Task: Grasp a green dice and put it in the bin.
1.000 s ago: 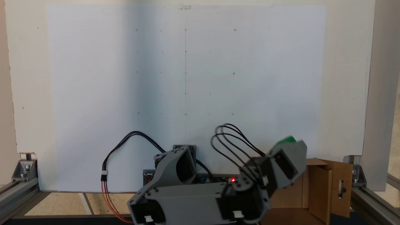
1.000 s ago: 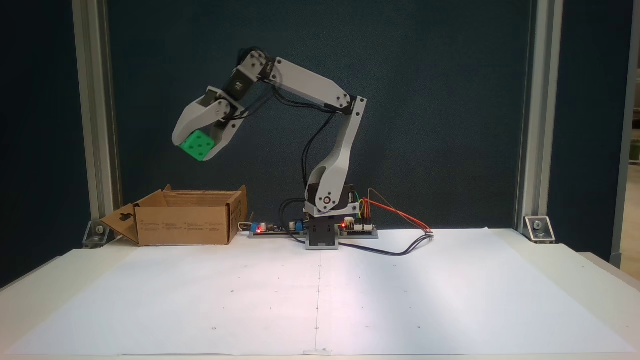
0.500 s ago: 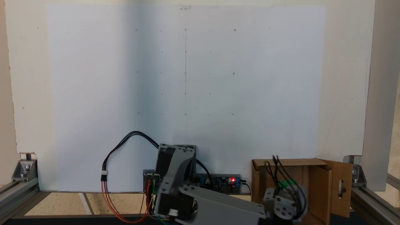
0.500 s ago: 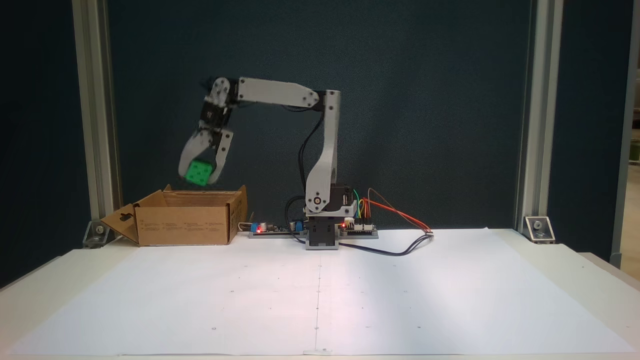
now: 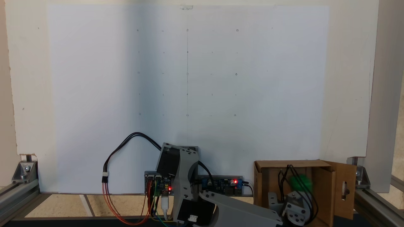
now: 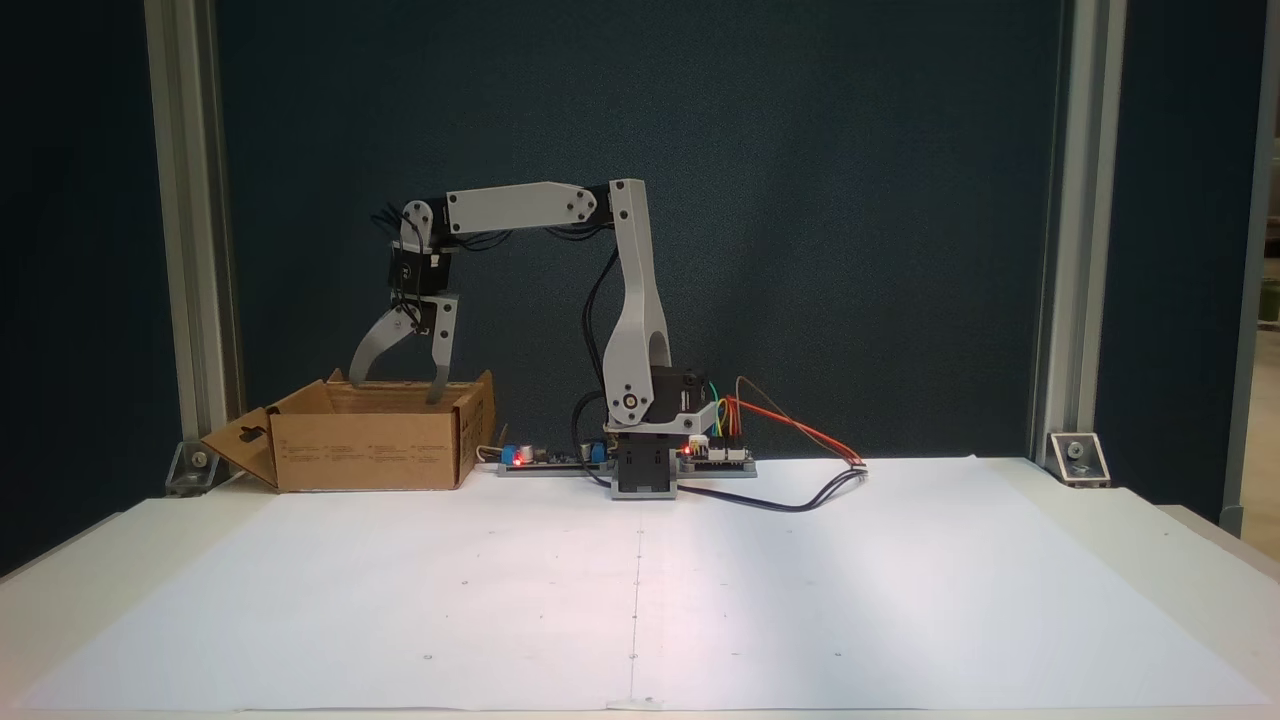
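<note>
In a fixed view the green dice is a blurred green patch inside the bin, a brown cardboard box with a slotted flap. From the other side, the bin stands left of the arm's base and its walls hide the dice. My gripper hangs straight down over the bin's opening, open, with nothing between its curved fingers, whose tips sit at rim height.
A large white paper sheet with small dots covers the table in front of the arm. Circuit boards and looping cables lie beside the base. Aluminium frame posts stand at both back corners.
The arm swung over the bin and lowered. The gripper, shut on the dice half a second ago, is now open, and the dice has dropped into the bin.
</note>
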Available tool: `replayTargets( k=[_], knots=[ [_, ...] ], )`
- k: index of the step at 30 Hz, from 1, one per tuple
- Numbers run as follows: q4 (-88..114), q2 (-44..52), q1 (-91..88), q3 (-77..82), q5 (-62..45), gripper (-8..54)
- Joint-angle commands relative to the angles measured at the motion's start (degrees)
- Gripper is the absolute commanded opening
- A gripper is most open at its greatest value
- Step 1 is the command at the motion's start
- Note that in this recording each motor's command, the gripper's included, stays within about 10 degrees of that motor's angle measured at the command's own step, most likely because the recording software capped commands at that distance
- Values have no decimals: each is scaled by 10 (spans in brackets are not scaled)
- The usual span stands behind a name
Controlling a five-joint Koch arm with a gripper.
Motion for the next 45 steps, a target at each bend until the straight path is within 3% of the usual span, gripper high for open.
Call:
replayTargets(
  k=[1, 7, 12, 22, 33, 45],
  knots=[
    [-17, 7, 2, -12, -20, 425],
    [-106, 84, -70, -13, 154, 426],
    [-124, 200, -261, -12, 277, 435],
    [-128, 312, -673, 4, 285, 437],
    [-270, 384, -1121, 179, 284, 437],
    [-574, 510, -1076, 502, 282, 453]
  ],
)
